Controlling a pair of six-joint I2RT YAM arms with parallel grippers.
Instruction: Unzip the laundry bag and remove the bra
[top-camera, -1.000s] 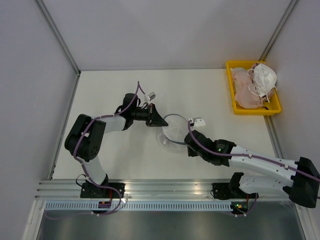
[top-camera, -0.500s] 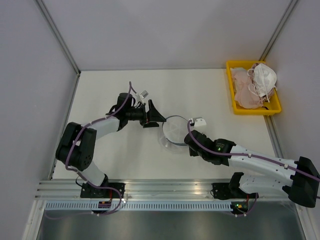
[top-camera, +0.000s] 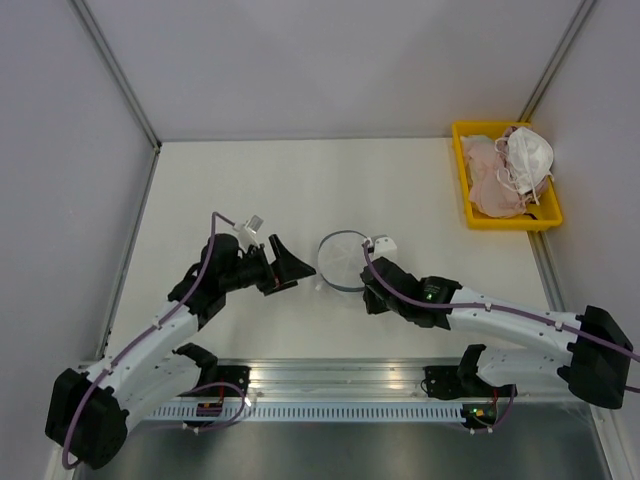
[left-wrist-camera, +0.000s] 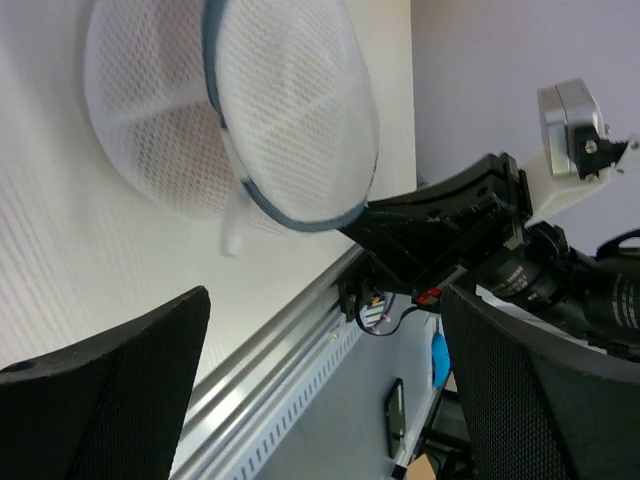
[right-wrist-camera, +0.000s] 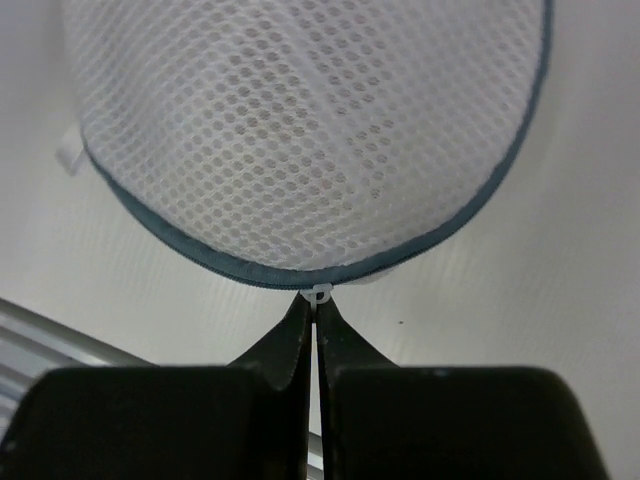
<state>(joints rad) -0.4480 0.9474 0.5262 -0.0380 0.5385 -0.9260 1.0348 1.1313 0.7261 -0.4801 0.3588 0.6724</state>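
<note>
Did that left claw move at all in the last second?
Yes. The left gripper backed away from the laundry bag, going leftward and nearer the metal rail at the table's near edge.

White matte table (top-camera: 400, 180), square-cornered, fenced on three sides by plain panels. Left wall (top-camera: 60, 150), back wall (top-camera: 330, 60), right wall (top-camera: 605, 110): all pale grey-lilac, bare. Thin metal strips (top-camera: 115, 70) at the two back seams, slanting inward down to the table corners. Ribbed aluminium rail (top-camera: 330, 375) along the near edge, slotted strip (top-camera: 330, 411) just below it, then dull grey sheet (top-camera: 330, 450). Yellow tray (top-camera: 512, 224) at the far right corner, close against the right wall. Light soft and even, shadows faint.
</note>
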